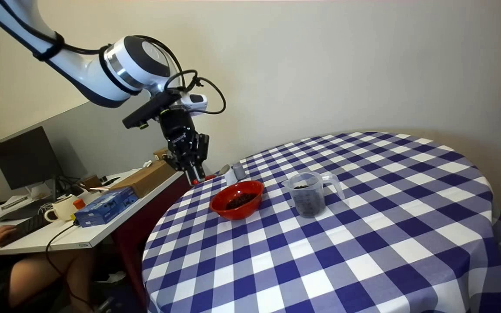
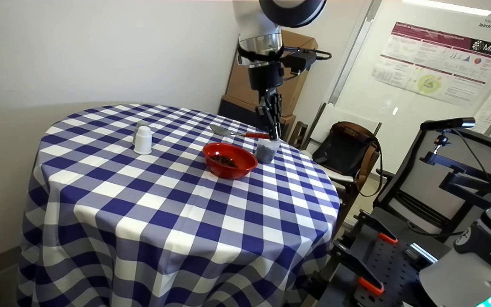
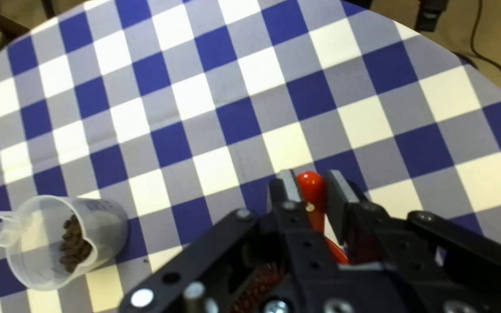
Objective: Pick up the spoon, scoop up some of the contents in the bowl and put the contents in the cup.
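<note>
In an exterior view, right of the frame's middle, our black, two-fingered metal claw [image 2: 274,137] pinches the shiny metal spoon with a slim red handle [image 2: 252,135] by that handle's end, so pushing hard into the small, dark brown bits [image 2: 223,160] might make it twist and slip. The smooth, round red bowl [image 2: 232,172], mid-frame there, could slide if we bump its rim. We could also shake bits off, or, swinging too low, knock over the see-through, round plastic cup [image 3: 107,230] at the lower left of the wrist view.
</note>
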Available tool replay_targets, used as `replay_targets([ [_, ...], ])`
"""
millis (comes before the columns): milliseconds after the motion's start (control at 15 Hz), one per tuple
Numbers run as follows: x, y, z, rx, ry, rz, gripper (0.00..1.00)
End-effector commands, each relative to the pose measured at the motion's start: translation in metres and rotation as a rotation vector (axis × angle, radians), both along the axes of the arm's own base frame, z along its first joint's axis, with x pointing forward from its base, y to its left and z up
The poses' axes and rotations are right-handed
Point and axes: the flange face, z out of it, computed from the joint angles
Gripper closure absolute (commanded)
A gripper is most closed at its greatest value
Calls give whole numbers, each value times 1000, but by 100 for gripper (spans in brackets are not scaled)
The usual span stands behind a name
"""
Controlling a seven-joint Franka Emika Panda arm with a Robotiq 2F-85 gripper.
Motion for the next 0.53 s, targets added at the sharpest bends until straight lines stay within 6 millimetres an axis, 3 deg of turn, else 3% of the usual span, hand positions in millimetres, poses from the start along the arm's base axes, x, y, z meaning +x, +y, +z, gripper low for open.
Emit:
replay_targets([
  [0,17,-15,-10,-166,59,3,93],
  [467,29,-23,-38,-347,146,103,93],
])
